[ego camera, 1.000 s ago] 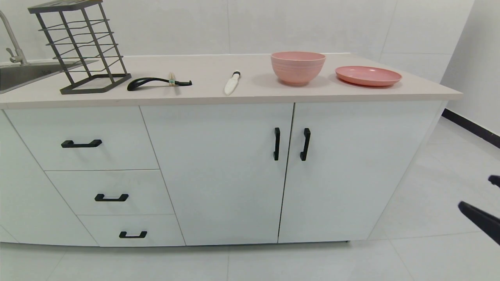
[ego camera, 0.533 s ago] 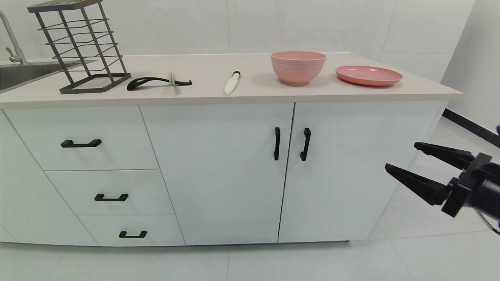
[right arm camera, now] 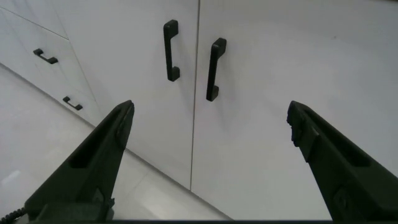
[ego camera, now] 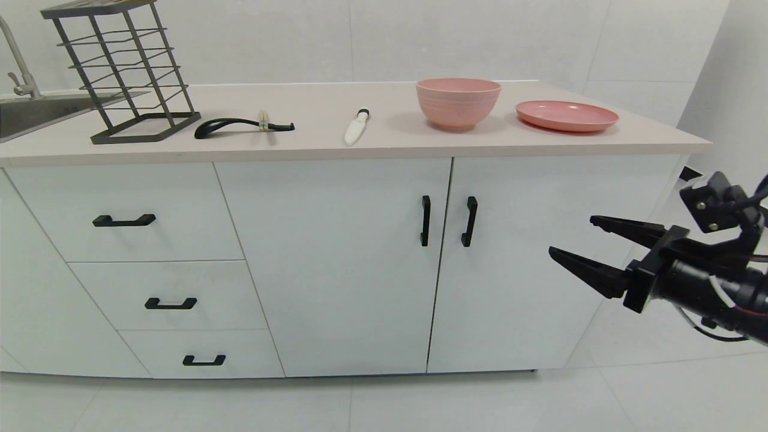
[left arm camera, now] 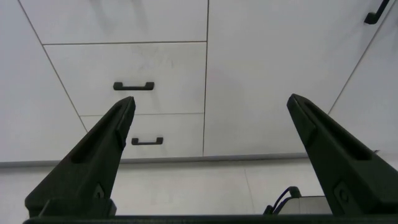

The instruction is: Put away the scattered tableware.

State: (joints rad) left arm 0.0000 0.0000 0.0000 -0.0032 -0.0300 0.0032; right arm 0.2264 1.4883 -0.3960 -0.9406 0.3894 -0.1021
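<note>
The right gripper [ego camera: 571, 235], fingers spread wide and empty, hangs below and to the right of the bowl [ego camera: 458, 102], level with the cabinet doors [ego camera: 360, 270]. The plate [ego camera: 566, 115], just right of the bowl, lies above and beyond its fingertips, so this arm is probably the nearer one. The left gripper [left arm camera: 210, 101] is likewise spread. Left of the bowl, the knife [ego camera: 357, 127] lies front to back, dark-tipped end pointing away.

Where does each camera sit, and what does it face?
Head view: on the head, looking forward and down at the counter; right gripper shows.
Left wrist view: on the left wrist, facing the drawers past the open left gripper.
Right wrist view: past the open right gripper, the door handles, shared with the head view.
</note>
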